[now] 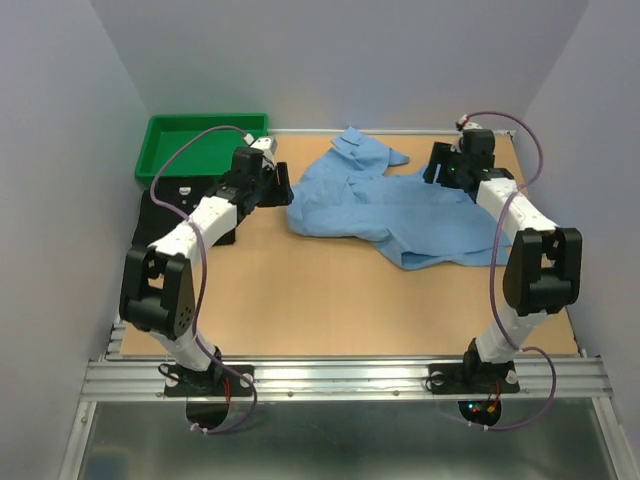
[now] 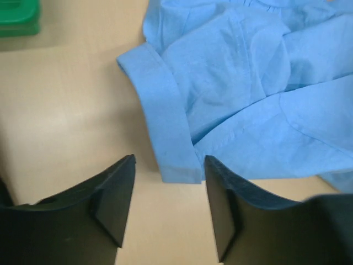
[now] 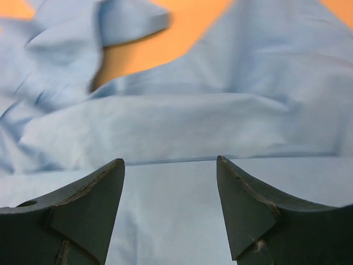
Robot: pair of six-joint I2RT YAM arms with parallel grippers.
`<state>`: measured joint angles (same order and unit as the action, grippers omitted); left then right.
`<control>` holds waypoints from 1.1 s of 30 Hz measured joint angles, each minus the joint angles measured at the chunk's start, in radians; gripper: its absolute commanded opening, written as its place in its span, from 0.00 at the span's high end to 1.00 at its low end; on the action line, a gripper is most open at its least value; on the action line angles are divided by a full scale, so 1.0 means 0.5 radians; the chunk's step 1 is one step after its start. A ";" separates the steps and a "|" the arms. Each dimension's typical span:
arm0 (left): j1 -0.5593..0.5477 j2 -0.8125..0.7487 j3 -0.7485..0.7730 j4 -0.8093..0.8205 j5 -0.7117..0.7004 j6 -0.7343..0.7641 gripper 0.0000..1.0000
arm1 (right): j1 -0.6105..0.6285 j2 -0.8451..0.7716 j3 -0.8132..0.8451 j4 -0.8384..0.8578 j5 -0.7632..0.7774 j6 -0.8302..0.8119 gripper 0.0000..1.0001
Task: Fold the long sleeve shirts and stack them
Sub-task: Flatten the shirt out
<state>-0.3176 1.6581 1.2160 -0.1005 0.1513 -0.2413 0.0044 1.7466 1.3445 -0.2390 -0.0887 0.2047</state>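
Left gripper [image 2: 168, 160] stands open with nothing between its black fingers [image 2: 113, 196]. From where I sit, its wrist view shows it well above the tan table [image 1: 300, 300], its tips just short of a cuffed sleeve end of the light blue shirt [image 1: 400, 210]. Right gripper [image 3: 171, 161] is also spread wide and grasps nothing; it hovers well above a smooth fold of the same shirt. From above, I see the blue shirt lying rumpled and unfolded across the far middle of the table, between the two grippers, collar towards the far edge. A black shirt [image 1: 152, 212] lies at the far left, just in front of the green plastic tray [image 1: 205, 120], partly hidden by the left arm.
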 measured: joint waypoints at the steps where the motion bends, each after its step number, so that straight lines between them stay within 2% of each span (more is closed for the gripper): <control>1: 0.001 -0.080 -0.041 -0.005 -0.020 0.003 0.25 | 0.066 -0.017 -0.006 0.006 -0.014 -0.056 0.26; 4: 0.004 -0.341 -0.188 0.012 -0.090 0.022 0.15 | 0.237 -0.001 -0.031 0.021 -0.073 -0.252 0.25; 8: 0.011 -0.699 -0.461 0.031 -0.186 0.044 0.14 | 0.365 0.099 -0.043 -0.034 -0.155 -0.517 0.22; 14: 0.011 -1.086 -0.848 0.055 -0.340 0.076 0.14 | 0.354 0.223 -0.043 -0.109 -0.164 -0.782 0.22; 23: 0.011 -1.200 -1.058 0.066 -0.432 0.144 0.14 | 0.342 0.425 0.103 -0.312 -0.217 -1.198 0.24; 33: 0.011 -1.202 -1.058 0.141 -0.497 0.179 0.14 | 0.342 0.581 0.281 -0.453 -0.256 -1.326 0.25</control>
<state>-0.3122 1.0569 0.6868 -0.0299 -0.0971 -0.1516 0.1753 2.0369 1.4849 -0.4656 -0.2169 -0.4583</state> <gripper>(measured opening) 0.855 0.754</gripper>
